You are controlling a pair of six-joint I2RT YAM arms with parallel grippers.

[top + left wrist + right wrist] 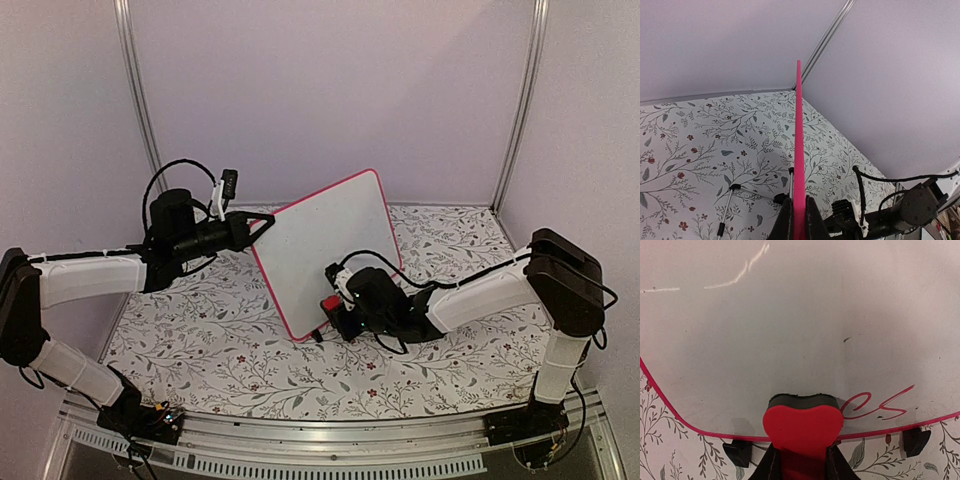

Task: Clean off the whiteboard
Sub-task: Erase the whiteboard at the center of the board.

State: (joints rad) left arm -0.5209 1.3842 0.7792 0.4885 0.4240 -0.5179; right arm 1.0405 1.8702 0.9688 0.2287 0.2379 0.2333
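Note:
The whiteboard [325, 245], white with a pink-red frame, stands tilted on the floral table. My left gripper [262, 224] is shut on its left edge; in the left wrist view the pink frame [799, 150] runs edge-on between the fingers of that gripper [799, 217]. My right gripper [338, 308] is shut on a red heart-shaped eraser [803, 426], whose dark felt side presses the board [800, 330] near its lower edge. Red handwriting [877, 405] shows just right of the eraser. Faint smears [735, 277] mark the upper part of the board.
Small black feet [738, 452] [916, 440] sit under the board's lower edge. A metal stand with black joints [730, 200] props the board from behind. Pale walls with metal corner posts [140, 100] enclose the table on three sides. A black cable [860, 187] loops off the right arm.

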